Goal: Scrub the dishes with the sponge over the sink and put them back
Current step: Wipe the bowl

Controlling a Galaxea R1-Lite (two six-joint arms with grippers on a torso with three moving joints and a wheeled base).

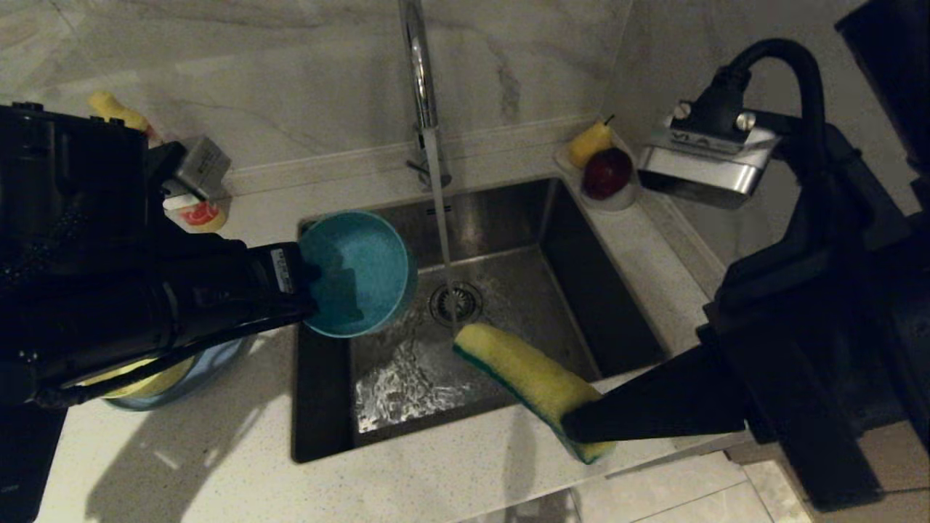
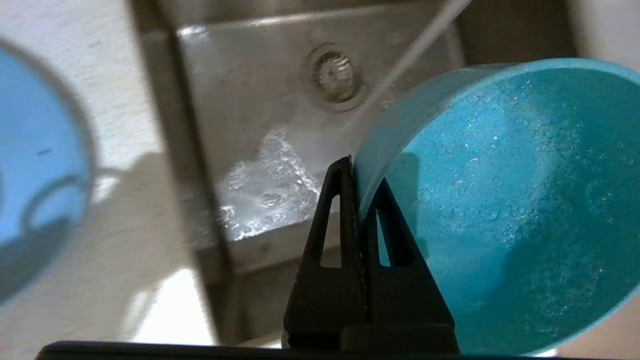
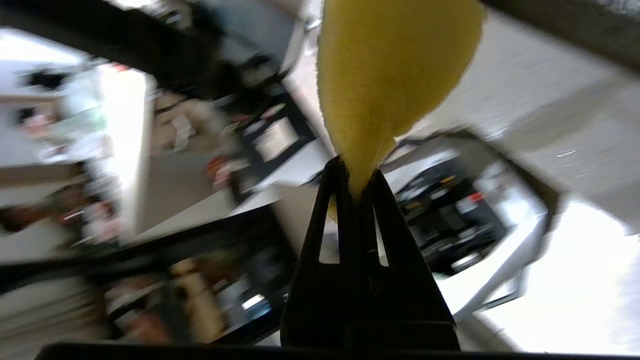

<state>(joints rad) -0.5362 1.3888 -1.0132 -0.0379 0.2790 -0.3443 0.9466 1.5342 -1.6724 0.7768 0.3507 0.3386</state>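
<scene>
Over the left part of the sink, my left gripper is shut on the rim of the teal-blue bowl, which is tipped on its side with its wet inside facing up. Up close, one finger sits inside and one outside the bowl wall, gripper. My right gripper is shut on one end of the yellow sponge, green face down, over the sink's front right edge; sponge, gripper. Under my left arm on the counter, the yellow bowl sits on the light-blue plate.
Water runs from the chrome tap down by the drain. A small dish with a pear and a red fruit stands at the sink's back right corner. Bottles stand at the back left. Pale counter runs along the front.
</scene>
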